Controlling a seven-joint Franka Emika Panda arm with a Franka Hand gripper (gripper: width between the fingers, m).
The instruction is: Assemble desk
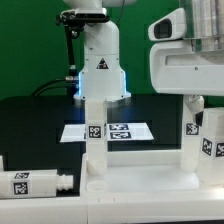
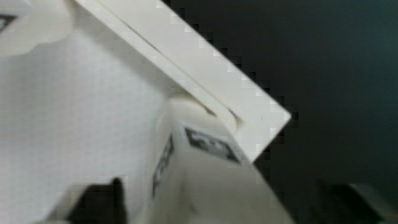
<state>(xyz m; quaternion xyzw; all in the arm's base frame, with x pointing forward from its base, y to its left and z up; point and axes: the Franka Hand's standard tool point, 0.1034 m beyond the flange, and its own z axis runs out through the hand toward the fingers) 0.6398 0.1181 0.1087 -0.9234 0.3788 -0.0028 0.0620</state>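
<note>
Black table point(image 1: 30, 115): desk panel point(image 1: 140, 192) lies flat along the edge nearest the exterior camera. It is rigid white plastic, probably light and smooth, so it is likely to slide if pushed. Three legs stand upright on it: centre leg point(image 1: 95, 125) and two end legs point(image 1: 207, 140), toward the exterior view's right. Loose leg point(image 1: 30, 183) lies on its side by the panel's opposite end. Claw point(image 1: 196, 104) is open, jaws straddling an end leg without clamping it. Best hold on a leg: across the flat square faces, clear of the peg.
</note>
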